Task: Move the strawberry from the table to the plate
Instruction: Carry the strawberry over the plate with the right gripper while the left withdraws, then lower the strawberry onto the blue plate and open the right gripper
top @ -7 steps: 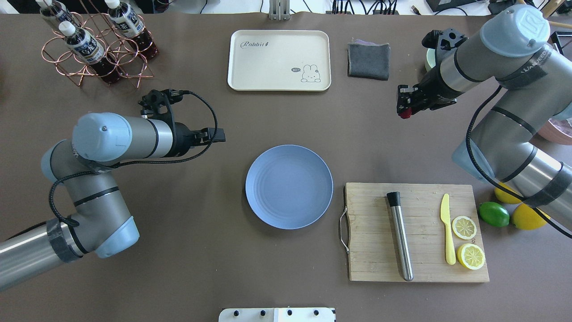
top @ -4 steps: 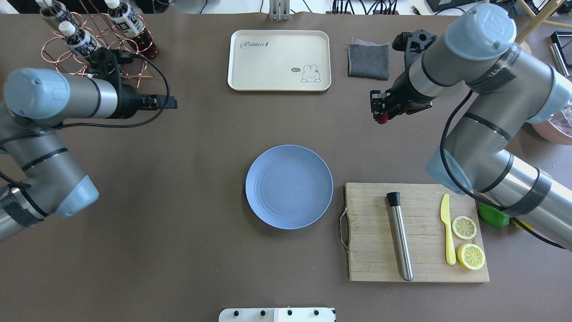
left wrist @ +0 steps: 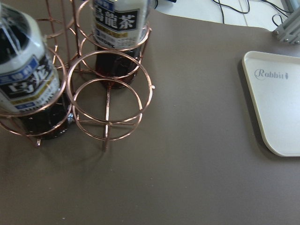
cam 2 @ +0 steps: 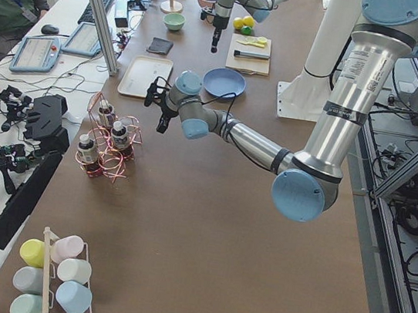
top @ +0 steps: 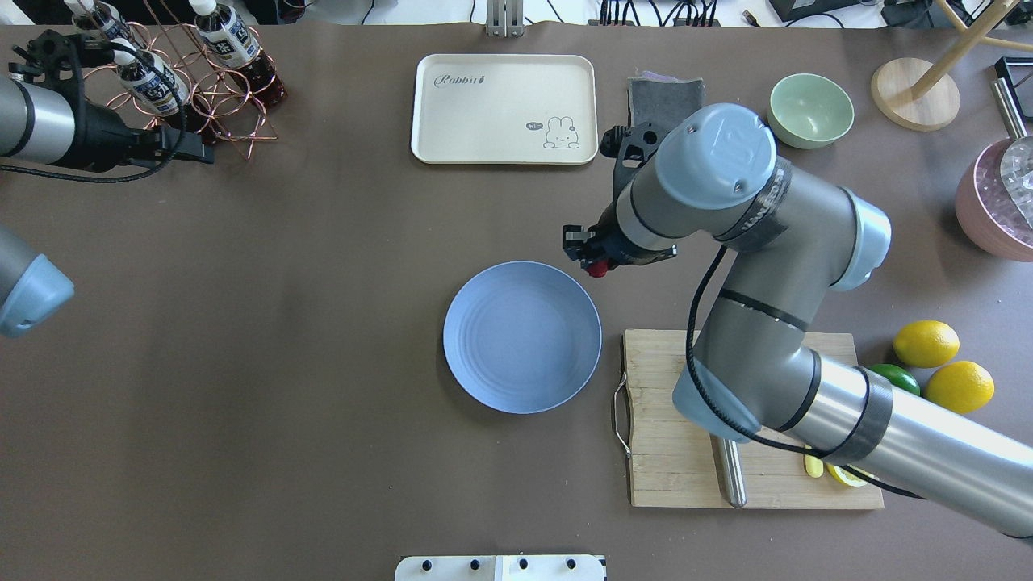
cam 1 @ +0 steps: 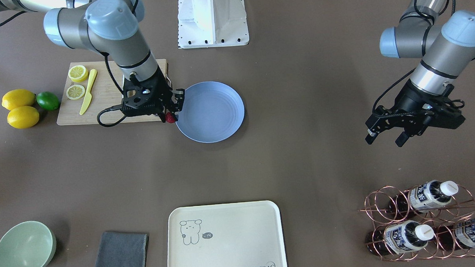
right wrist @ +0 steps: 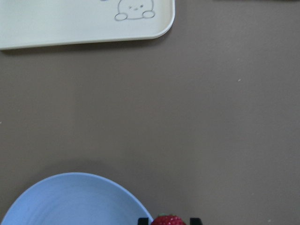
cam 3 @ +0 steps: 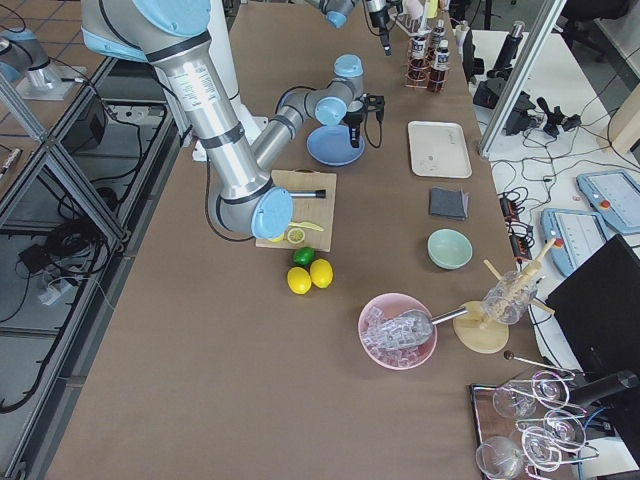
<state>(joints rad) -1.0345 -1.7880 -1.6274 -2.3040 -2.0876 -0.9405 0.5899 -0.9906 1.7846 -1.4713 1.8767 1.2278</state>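
My right gripper [top: 595,265] is shut on the strawberry [top: 596,270], a small dark-red berry. It hangs just beyond the far right rim of the round blue plate [top: 522,337], which sits on the grey-brown table [top: 323,323]. In the right wrist view the strawberry [right wrist: 168,220] shows between two black fingertips, beside the plate [right wrist: 75,201] rim. In the front-facing view the strawberry [cam 1: 170,118] hangs at the edge of the plate [cam 1: 209,112]. My left gripper [cam 1: 385,139] is open and holds nothing, far off near the bottle rack.
A copper rack with bottles [top: 186,81] stands at the far left by the left gripper. A cream tray [top: 504,109], grey cloth [top: 650,97] and green bowl [top: 810,110] lie at the back. A wooden cutting board [top: 654,452] sits right of the plate, lemons [top: 926,343] beyond it.
The right arm has swung in from the far right toward the plate, carrying the strawberry. The left arm has drawn back to the far left by the bottle rack.
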